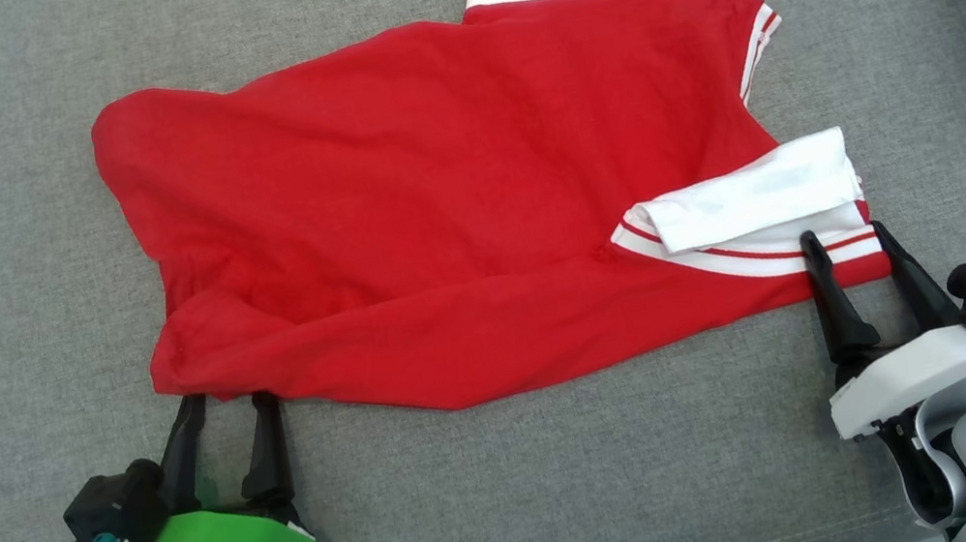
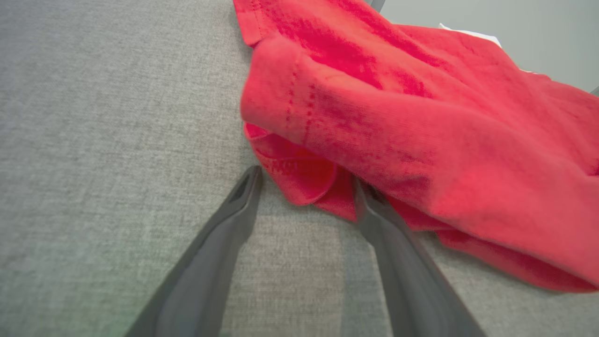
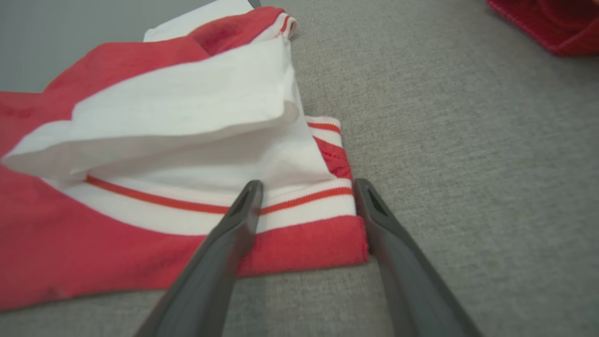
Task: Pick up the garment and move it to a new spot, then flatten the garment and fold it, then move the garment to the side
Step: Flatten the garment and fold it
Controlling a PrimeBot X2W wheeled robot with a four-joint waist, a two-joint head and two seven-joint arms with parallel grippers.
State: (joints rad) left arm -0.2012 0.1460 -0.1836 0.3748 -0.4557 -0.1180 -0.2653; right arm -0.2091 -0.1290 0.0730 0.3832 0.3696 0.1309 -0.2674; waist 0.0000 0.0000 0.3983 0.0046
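Left gripper (image 1: 230,399), right gripper (image 1: 845,232) spread; garment (image 1: 432,201) lies crosswise, hem (image 1: 119,175) probably leftward.

left gripper (image 1: 228,402) is sitting at the lower left; its jaws are standing wide apart, pointing forward | right gripper (image 1: 847,235) is sitting at the lower right; its jaws are standing wide apart, pointing forward

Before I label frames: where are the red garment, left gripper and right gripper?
red garment (image 1: 453,207), head view, middle of its red body.
left gripper (image 1: 228,398), head view, midway between fingertips.
right gripper (image 1: 845,232), head view, midway between fingertips.
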